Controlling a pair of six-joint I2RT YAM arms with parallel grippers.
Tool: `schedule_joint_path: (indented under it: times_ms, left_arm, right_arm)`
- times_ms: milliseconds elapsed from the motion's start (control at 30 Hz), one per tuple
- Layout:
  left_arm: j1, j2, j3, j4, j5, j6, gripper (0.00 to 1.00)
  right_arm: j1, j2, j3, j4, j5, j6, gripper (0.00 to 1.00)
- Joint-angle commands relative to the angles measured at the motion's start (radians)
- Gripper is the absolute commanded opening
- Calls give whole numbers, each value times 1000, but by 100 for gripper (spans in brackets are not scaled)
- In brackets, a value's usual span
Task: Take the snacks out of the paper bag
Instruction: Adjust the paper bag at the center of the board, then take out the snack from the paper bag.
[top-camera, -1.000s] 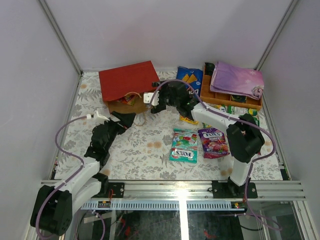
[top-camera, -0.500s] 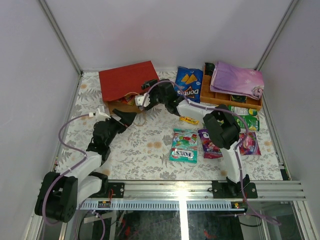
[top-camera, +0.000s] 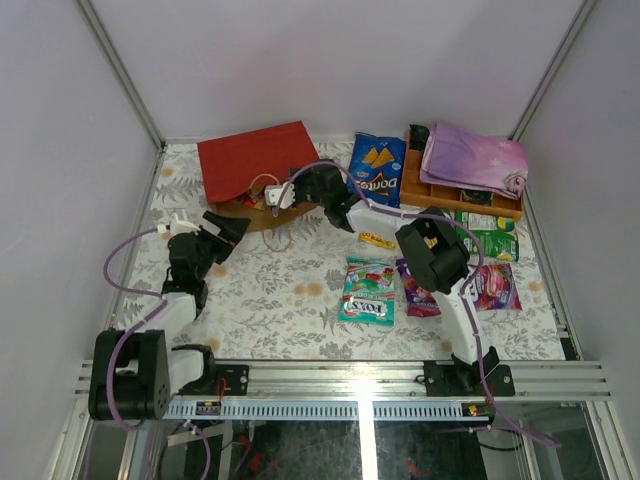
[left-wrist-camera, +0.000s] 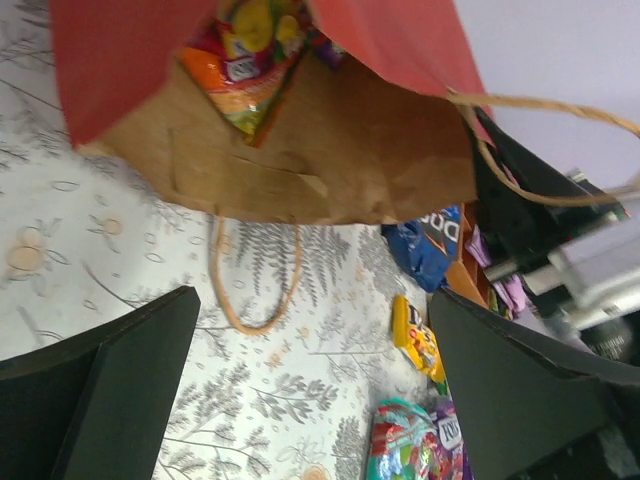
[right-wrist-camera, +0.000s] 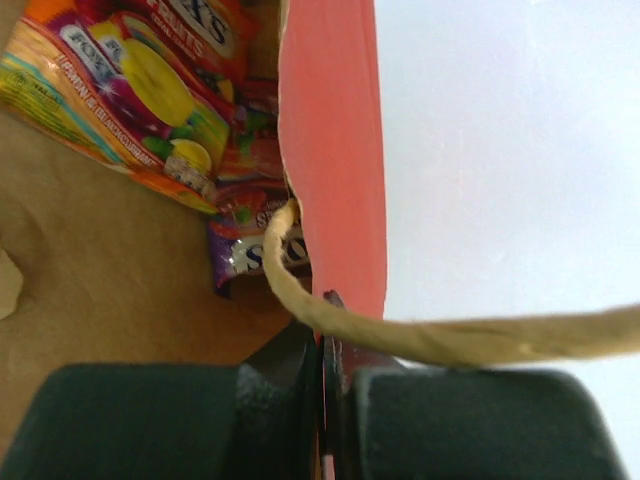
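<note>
"Where is the paper bag (top-camera: 255, 165) lying?"

"Near the far left corner of the bench (top-camera: 290, 290), on its side, with its bottom toward the far edge and its mouth gaping toward the near edge."

"What is the right wrist view adding?"

"The right claw (right-wrist-camera: 325, 365) is pinching the red upper lip, closed tight on it, with a string handle (right-wrist-camera: 450, 335) crossing above. An orange pack (right-wrist-camera: 130, 80) and a purple pack (right-wrist-camera: 240, 255) are lying inside. From above, that arm is stretching diagonally from the near right corner."

"And the left claw (left-wrist-camera: 312, 300)?"

"It's gaping wide, gripping nothing, and hovering just short of the mouth, pointing in."
</note>
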Motion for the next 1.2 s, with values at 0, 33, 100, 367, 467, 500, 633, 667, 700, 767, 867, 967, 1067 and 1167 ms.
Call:
schedule_joint_path:
  times_ms: [0,33,100,367,467,500,633,667,700,767,867,967,1067,1167]
  left_arm:
    - [87,118,71,96,143,-14,100]
    - [103,165,88,103,164,-16,100]
    - [138,229,115,127,201,-26,100]
    - [166,322,249,68,210,25,100]
    - [174,314,298,-1,183,65,100]
    - [182,308,301,-11,183,68,100]
    - [234,269,290,-45,181,65,100]
    - [249,263,283,-56,182,55,100]
    - [265,261,274,-60,187,40,100]
    - [283,275,257,-42,217,3,100]
    - [278,340,234,76,293,-65,95]
    - [244,407,215,205,338,-132,89]
    - [183,439,250,196,309,-116,84]
    - [137,466,293,167,276,-98,81]
  right_arm:
    - [34,-47,-30,174,158,90,0]
    - [44,-53,-23,179,208,141,0]
    - [69,-56,-5,149,319,232,0]
    - [172,58,272,54,875,352,0]
    - [193,130,451,-123,1035,439,0]
    - [197,142,495,-181,1063,480,0]
    - [210,134,538,-304,1099,610,0]
    - [212,124,537,-327,1101,641,0]
    - [213,117,539,-351,1099,673,0]
    - [216,103,538,-392,1089,721,0]
    - [222,97,543,-446,1060,768,0]
    - [226,117,591,-530,1053,823,0]
    - [230,129,617,-588,1049,882,0]
    - [231,126,621,-630,1031,947,0]
